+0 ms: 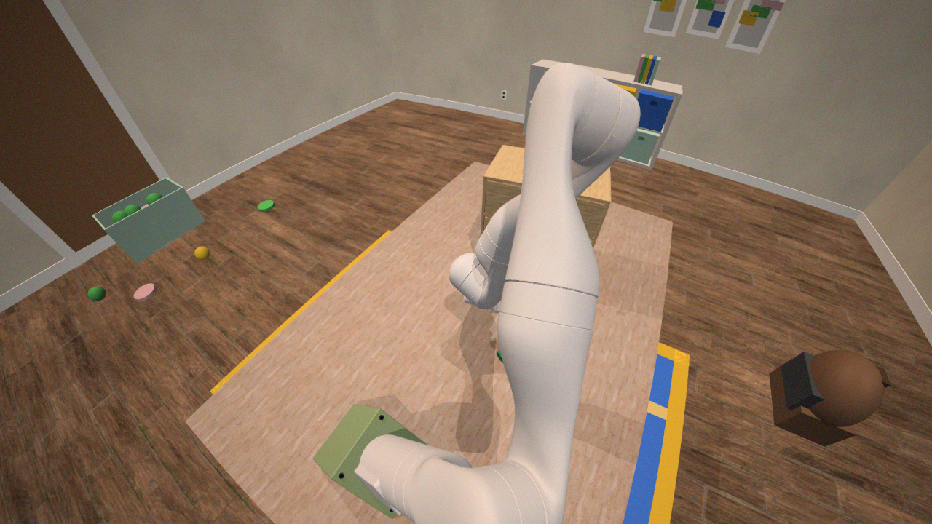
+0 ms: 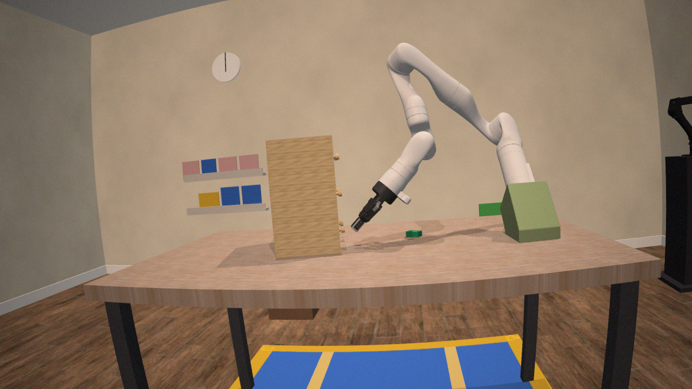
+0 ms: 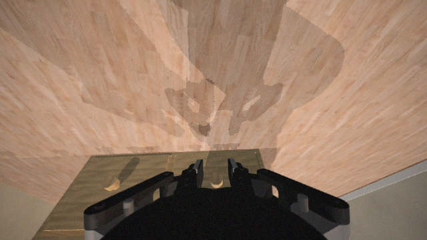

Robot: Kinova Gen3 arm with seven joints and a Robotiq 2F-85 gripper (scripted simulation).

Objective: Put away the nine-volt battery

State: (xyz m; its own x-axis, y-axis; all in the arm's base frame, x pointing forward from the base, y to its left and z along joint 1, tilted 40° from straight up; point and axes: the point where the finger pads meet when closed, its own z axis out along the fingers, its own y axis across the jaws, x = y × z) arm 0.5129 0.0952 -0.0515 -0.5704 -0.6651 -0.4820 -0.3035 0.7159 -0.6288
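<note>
One chest (image 1: pixel 502 167) (image 2: pixel 304 198) (image 3: pixel 77 193), one battery (image 1: pixel 500 356) (image 2: pixel 413 233).

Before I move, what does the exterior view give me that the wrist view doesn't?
Exterior only: the green battery on the table, and the arm's green base.

Wrist only: the gap between the tool's fingertips, with nothing held there.

Both: the chest, at least two knobs, the table and the tool.

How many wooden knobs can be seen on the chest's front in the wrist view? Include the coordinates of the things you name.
2: one knob (image 3: pixel 113 184) left of the gripper (image 3: pixel 215 167), another (image 3: pixel 217 183) seen between its open fingers. The gripper's body may hide more.
</note>
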